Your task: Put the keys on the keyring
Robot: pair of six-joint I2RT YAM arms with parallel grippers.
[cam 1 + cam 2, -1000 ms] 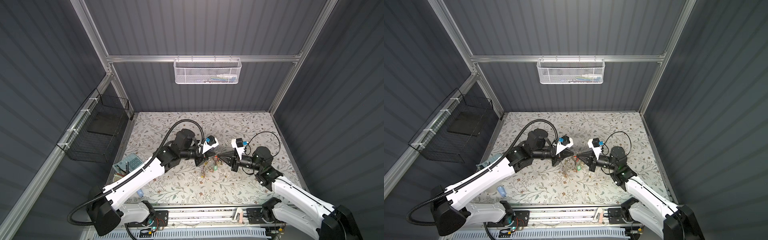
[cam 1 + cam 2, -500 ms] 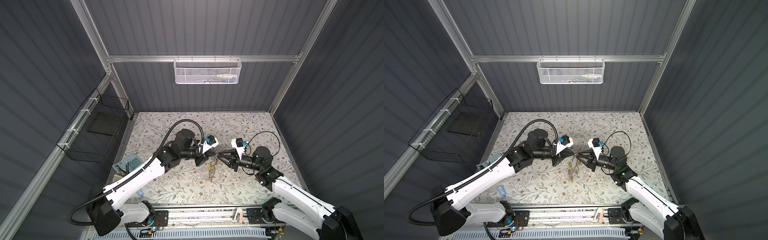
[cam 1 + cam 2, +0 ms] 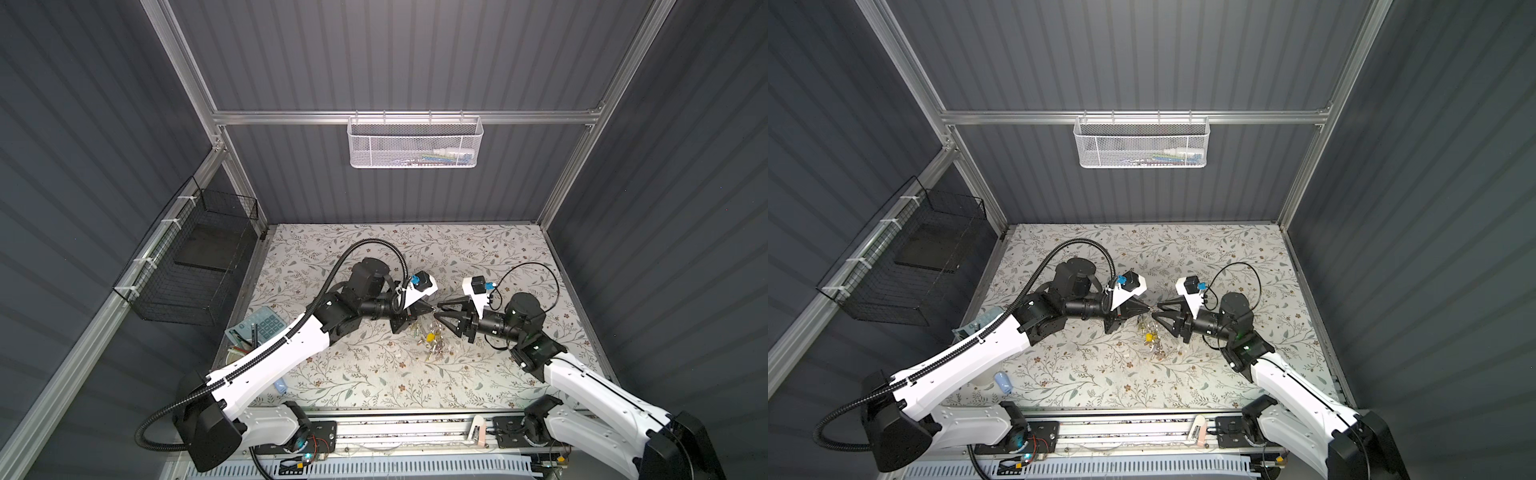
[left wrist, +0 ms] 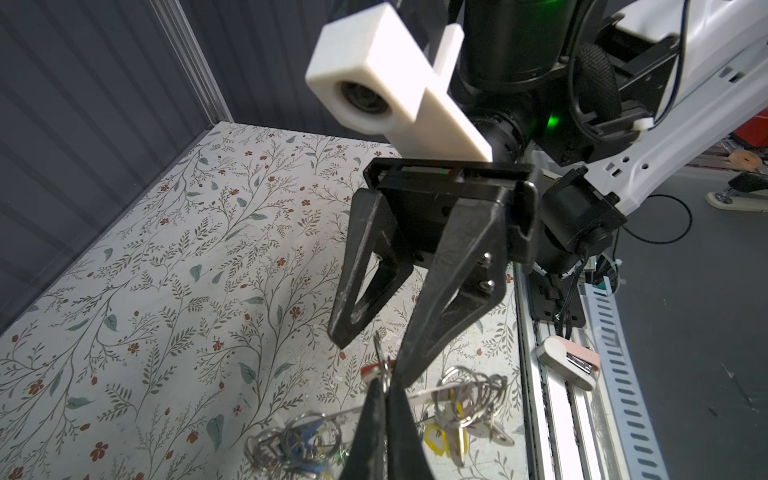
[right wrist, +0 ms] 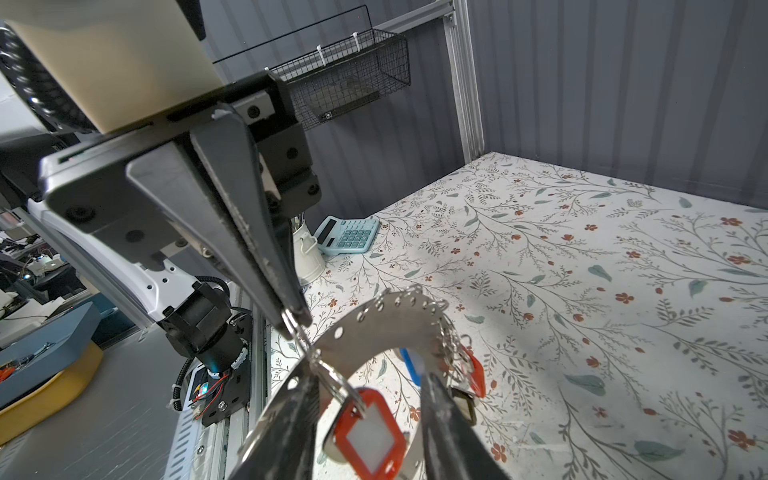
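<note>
The keyring (image 5: 395,328) is a flat grey metal disc with holes round its rim, hung with wire rings and coloured tags. In both top views it hangs as a cluster (image 3: 432,338) (image 3: 1152,334) between the arms, above the table. My left gripper (image 5: 297,320) (image 4: 384,386) is shut on a small wire ring at the disc's rim. The keys (image 5: 365,436), marked by an orange-red tag, dangle from that ring. My right gripper (image 5: 368,376) (image 4: 374,361) is open, its fingers on either side of the tag and holding nothing.
A pale blue calculator (image 5: 349,235) and a white cup (image 5: 307,257) stand at the table's left edge. On the left wall hangs a black wire basket (image 3: 199,266), and on the back wall a white mesh basket (image 3: 415,143). A small blue object (image 3: 1003,382) lies front left.
My right gripper has opened and let go of the keyring. The keyring, stretched between both grippers before, now hangs down from the left gripper alone.
</note>
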